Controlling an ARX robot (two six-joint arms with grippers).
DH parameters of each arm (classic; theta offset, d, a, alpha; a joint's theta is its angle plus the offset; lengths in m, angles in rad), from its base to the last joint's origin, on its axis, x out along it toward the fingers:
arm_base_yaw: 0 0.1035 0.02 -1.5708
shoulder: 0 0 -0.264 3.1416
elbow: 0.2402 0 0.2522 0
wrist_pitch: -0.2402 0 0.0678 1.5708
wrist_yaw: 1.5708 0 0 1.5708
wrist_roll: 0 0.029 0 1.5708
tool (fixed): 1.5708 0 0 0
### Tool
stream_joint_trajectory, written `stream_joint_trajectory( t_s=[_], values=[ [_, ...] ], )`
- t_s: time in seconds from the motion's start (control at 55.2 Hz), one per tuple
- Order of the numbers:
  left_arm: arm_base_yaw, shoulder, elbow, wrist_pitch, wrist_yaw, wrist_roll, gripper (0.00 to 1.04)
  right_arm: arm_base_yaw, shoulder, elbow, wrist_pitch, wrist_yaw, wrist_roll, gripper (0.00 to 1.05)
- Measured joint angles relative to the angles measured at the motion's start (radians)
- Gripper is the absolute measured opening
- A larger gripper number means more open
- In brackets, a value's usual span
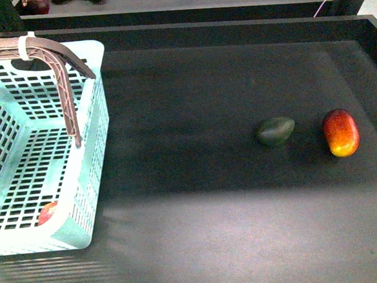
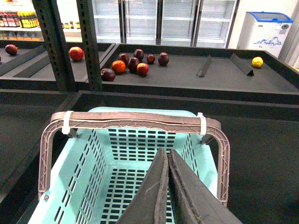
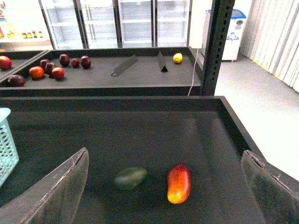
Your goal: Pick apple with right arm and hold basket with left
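Apple (image 1: 47,212): a red rounded patch shows through the lattice at the near corner of the basket floor; only a sliver is visible in the front view, so it is probably the apple, lying inside the basket.
Basket (image 1: 92,155): light turquoise, slotted walls, standing on the dark tray at the robot's left; its 2 grey-brown handles (image 2: 135,120) are swung up and meet over the opening.
Left gripper (image 2: 168,186): hangs over the basket's open mouth, just short of the raised handles; its 2 fingers are pressed together with nothing between them, so the basket is not yet held.
Right gripper (image 3: 163,186): poised above the tray's right side, jaws spread wide and empty, neither finger touching anything.
Other fruit: a dark green oval fruit (image 1: 276,131) and an elongated red-yellow fruit (image 1: 341,133) lie near each other, apart, well away from the basket; neither is the target.
Apple handling: likely firm, smooth and a little slippery, moderately light, and it bruises if squeezed hard; best taken across its widest girth with both pads level, stem dimple upward.
Basket handling: light, stiff plastic that may slide on the tray; the joined handles or the near rim look like the surest hold.
Risk: reaching into the basket from the right means clearing the wall and handles.
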Motion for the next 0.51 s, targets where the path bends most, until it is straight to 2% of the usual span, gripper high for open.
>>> stream_joint_trajectory(
  t_s=[0.507],
  values=[
    [0.0,-0.305,-0.001,-0.28,0.0,0.002,0.03,0.0,0.0,0.0,0.0,0.0,0.0,0.96]
  ],
)
